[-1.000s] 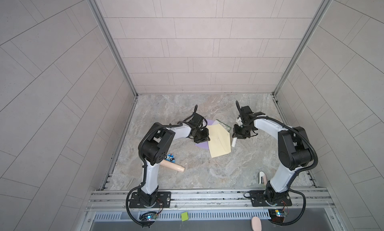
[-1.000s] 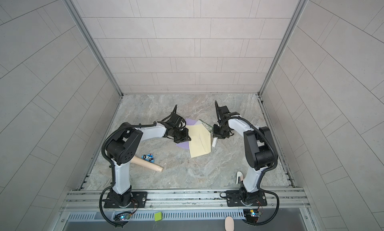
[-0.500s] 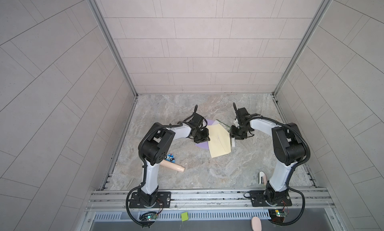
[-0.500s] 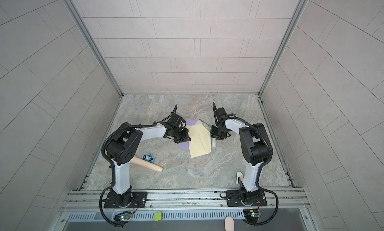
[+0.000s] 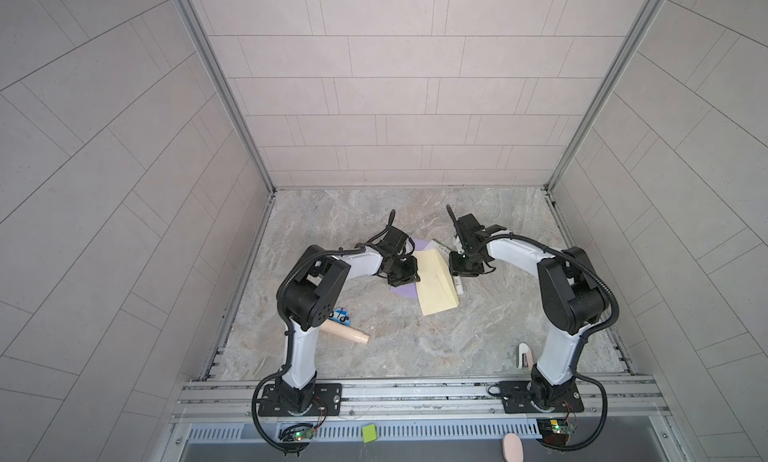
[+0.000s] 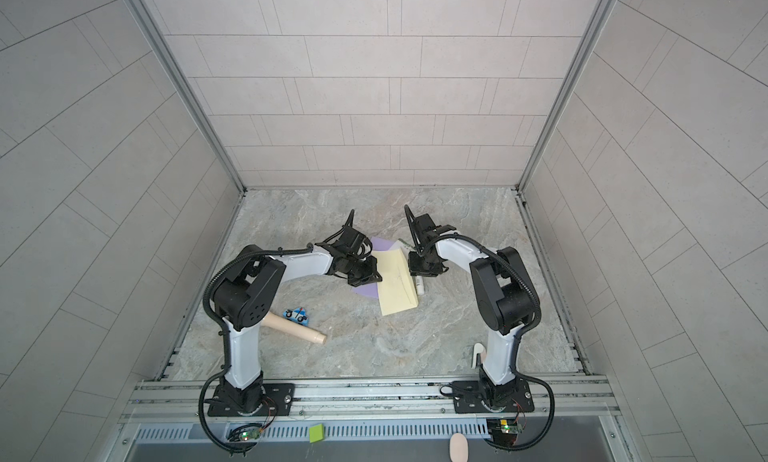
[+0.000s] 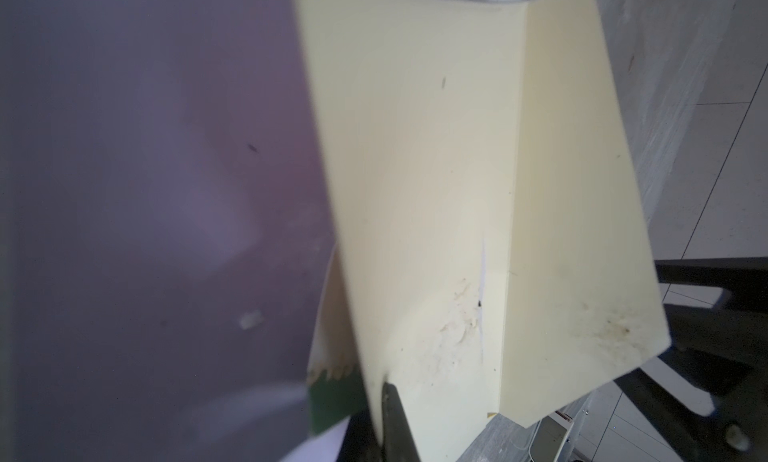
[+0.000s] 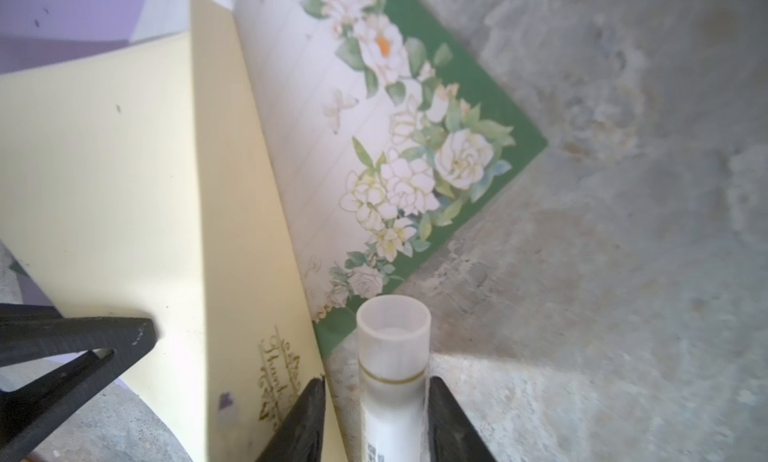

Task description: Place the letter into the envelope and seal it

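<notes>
A cream envelope (image 5: 436, 283) (image 6: 397, 287) lies mid-table on a purple sheet (image 5: 405, 291). The floral, green-edged letter (image 8: 399, 148) sticks out from under the envelope's fold; a strip of it also shows in the left wrist view (image 7: 332, 393). My left gripper (image 5: 409, 275) (image 7: 382, 418) is shut on the envelope's (image 7: 436, 189) left edge. A white glue stick (image 8: 392, 376) (image 5: 458, 287) lies by the envelope's right edge. My right gripper (image 5: 459, 268) (image 8: 376, 381) is open, one finger on each side of the stick, with a gap on the envelope side.
A blue toy car (image 5: 340, 314) and a wooden peg (image 5: 347, 334) lie by the left arm's base. A small white object (image 5: 523, 354) stands beside the right arm's base. Tiled walls close in the marble table (image 5: 374, 356) on three sides.
The right gripper's jaws have widened and it has shifted left, closer to the envelope's right edge. The left gripper has stayed put, but the envelope's right flap has been pushed up and to the left.
</notes>
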Robot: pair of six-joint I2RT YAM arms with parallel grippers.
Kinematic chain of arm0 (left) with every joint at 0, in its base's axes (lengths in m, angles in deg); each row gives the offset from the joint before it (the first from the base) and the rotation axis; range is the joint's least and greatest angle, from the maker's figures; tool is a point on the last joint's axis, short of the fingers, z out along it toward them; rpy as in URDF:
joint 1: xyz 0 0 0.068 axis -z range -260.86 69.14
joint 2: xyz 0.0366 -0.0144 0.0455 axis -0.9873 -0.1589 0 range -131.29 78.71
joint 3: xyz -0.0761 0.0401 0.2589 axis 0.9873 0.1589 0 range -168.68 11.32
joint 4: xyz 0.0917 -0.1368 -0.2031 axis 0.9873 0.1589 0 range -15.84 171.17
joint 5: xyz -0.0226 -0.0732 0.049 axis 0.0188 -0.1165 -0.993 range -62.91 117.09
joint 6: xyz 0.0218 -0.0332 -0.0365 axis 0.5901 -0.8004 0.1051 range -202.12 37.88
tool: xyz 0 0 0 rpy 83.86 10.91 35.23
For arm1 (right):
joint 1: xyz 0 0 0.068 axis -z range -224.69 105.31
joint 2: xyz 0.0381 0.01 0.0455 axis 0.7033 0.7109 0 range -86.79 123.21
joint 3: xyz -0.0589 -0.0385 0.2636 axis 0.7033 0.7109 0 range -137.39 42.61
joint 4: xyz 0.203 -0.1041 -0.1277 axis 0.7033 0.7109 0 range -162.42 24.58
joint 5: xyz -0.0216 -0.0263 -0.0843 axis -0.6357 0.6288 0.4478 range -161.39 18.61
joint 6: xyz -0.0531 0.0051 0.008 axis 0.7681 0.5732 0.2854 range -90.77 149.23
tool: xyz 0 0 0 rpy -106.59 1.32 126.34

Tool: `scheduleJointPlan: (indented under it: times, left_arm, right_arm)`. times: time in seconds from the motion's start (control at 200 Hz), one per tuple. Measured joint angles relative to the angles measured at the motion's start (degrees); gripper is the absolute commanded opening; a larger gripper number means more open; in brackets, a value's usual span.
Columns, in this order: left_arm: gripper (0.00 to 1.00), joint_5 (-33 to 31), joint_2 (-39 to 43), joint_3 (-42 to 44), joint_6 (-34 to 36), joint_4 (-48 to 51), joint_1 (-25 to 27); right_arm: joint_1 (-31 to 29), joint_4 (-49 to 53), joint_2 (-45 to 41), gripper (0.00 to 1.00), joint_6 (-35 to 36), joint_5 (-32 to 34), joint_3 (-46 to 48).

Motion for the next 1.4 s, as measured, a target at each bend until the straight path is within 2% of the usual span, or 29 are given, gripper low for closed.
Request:
scheduleJointPlan:
  times: [0.145, 0.33, 0.535, 0.851, 1.141, 1.401]
  left_arm:
    - [0.0, 0.0, 0.0, 0.0, 0.0, 0.0, 0.0]
    - [0.0, -0.02, 0.0, 0.0, 0.0, 0.0, 0.0]
    - [0.0, -0.02, 0.0, 0.0, 0.0, 0.0, 0.0]
    - [0.0, -0.11, 0.0, 0.0, 0.0, 0.0, 0.02]
    - [0.0, -0.13, 0.0, 0.0, 0.0, 0.0, 0.04]
    - [0.0, -0.2, 0.0, -0.02, 0.04, 0.35, -0.11]
  right_arm:
    - [-2.67, 0.92, 0.0, 0.42, 1.31, 2.54, -2.34]
    - [-4.24, 0.5, 0.35, 0.27, 2.03, 2.01, -3.69]
    - [-5.7, -0.68, 2.99, 0.19, 2.49, -0.63, -4.7]
    - [-7.78, -1.64, 7.15, 0.17, 2.29, -4.59, -4.81]
    - [-7.54, -0.48, 8.37, 0.14, 1.4, -5.25, -6.32]
    - [-10.4, 2.91, 11.04, 0.11, 1.57, 0.2, -10.75]
